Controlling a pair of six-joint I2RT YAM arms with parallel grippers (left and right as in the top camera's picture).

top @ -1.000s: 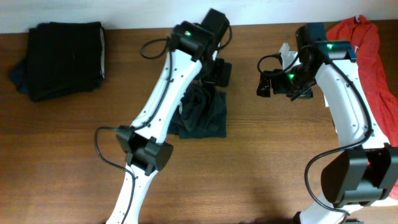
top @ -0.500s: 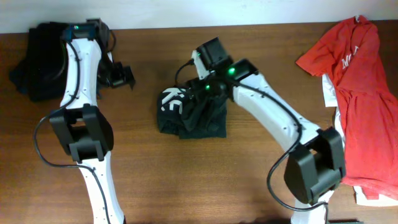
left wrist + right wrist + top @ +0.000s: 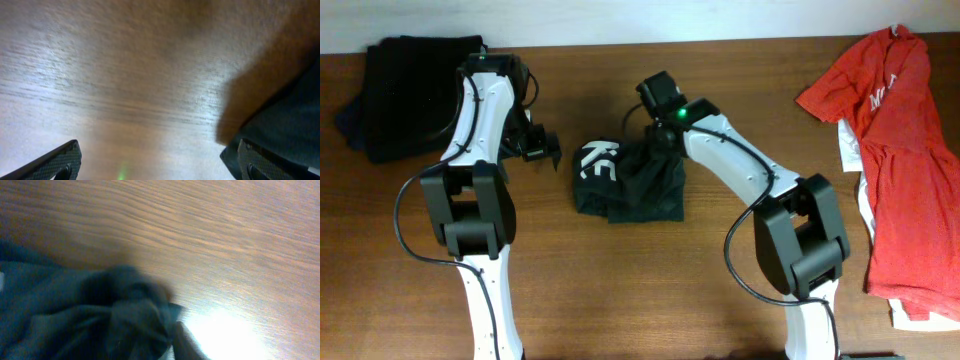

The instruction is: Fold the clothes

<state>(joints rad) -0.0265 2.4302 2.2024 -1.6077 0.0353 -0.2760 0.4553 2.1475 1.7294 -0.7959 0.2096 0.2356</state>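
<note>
Both grippers sit close to a crumpled dark charcoal short-sleeved T-shirt of soft cloth (image 3: 638, 190), which lies in a loose heap near the middle of a brown wooden table (image 3: 720, 290), its big white block letters "KE" (image 3: 600, 162) facing up at the heap's left end. The left gripper (image 3: 540, 152) hovers over bare wood just beside that lettered end, its two fingers spread wide with nothing between them; in its wrist view the dark cloth (image 3: 290, 115) fills the right side next to one carbon-patterned fingertip (image 3: 260, 160), though contact cannot be judged. The right gripper (image 3: 655, 145) is down at the heap's upper edge, hidden from above by its own wrist block; its wrist view is blurred, showing only bunched charcoal folds (image 3: 75, 315) against bare wood, so whether its fingers, nearly together, are pinching cloth cannot be told. A black folded garment (image 3: 405, 95) rests at the far left corner, the white left arm (image 3: 480, 110) crossing its right edge. A red T-shirt with white lettering (image 3: 900, 170) lies spread along the right side, well apart from the heap, with a pale cloth (image 3: 848, 150) showing from under its left edge.
</note>
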